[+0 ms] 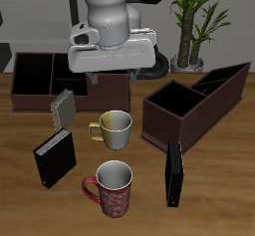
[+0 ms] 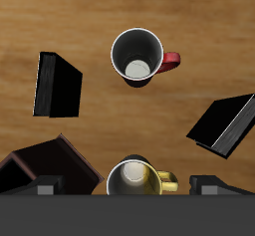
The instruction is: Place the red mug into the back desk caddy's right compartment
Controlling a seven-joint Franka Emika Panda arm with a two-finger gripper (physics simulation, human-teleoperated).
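Red mug [image 1: 113, 187] upright near bench front edge; hand [image 1: 108, 79], spread and empty, hovers above the cream-yellow mug [image 1: 115, 128] farther back — risk: descending onto the wrong mug.

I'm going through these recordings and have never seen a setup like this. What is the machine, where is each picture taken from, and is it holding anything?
These are simulator renders of a robot arm at a wooden table. One picture looks at it from the front and above; the other looks down from its wrist. Its pincer hangs above the table with nothing in it; whether it is open cannot be told. Below are a red mug, a yellow mug, two brown caddies, the back caddy and an angled one, and dark books.
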